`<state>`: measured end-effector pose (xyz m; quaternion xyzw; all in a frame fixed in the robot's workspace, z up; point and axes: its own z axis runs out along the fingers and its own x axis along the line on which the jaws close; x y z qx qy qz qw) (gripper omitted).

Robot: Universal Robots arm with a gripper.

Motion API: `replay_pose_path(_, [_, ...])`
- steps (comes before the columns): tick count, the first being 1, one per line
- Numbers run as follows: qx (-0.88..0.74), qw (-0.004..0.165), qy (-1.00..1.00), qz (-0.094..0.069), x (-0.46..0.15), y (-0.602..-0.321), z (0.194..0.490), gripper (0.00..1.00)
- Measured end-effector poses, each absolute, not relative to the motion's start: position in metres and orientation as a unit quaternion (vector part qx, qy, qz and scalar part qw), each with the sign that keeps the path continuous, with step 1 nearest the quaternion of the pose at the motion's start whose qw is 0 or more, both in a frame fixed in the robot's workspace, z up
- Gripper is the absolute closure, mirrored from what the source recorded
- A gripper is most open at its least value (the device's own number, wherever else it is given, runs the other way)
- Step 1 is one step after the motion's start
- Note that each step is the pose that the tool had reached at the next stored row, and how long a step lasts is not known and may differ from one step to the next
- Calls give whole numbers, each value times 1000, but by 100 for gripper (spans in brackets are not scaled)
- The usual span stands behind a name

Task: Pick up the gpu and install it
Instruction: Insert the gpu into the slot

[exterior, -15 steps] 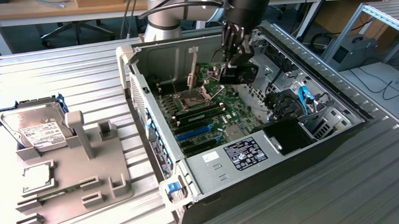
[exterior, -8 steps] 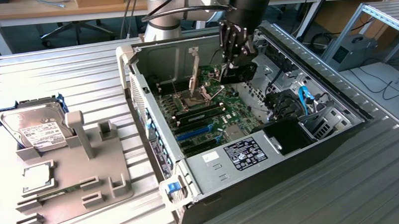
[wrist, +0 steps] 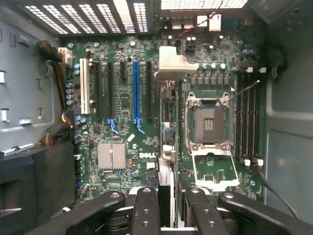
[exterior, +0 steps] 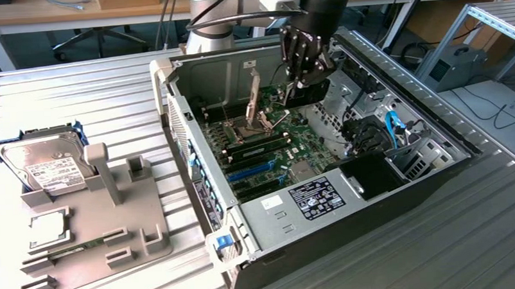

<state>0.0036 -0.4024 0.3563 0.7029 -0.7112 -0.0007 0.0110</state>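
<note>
Over the open computer case [exterior: 437,128] my gripper [exterior: 304,49] is shut on the gpu [exterior: 306,91], a thin black card whose silver-grey bracket [exterior: 255,96] points toward the case's rear wall. In the wrist view the gpu [wrist: 167,147] runs edge-on out from between my fingers [wrist: 145,210], its bracket [wrist: 177,61] at the far end. The card hangs above the motherboard [wrist: 122,127], between the long blue slot [wrist: 136,88] and the empty CPU socket [wrist: 208,120]. It sits apart from the blue slots [exterior: 251,172].
At the exterior view's left, a grey fixture plate [exterior: 144,213] carries a silver hard drive [exterior: 48,161] in a blue frame and a small green memory stick [exterior: 73,248]. Inside the case are the power supply [exterior: 315,197], black drive bays and blue cables [exterior: 392,124].
</note>
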Motion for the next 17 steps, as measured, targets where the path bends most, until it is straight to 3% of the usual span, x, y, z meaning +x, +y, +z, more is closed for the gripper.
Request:
replay_pose_path(5, [706, -14, -708, -26, 3, -402, 356, 74])
replay_pose_path(17, [720, -14, -693, -27, 4, -402, 356, 74])
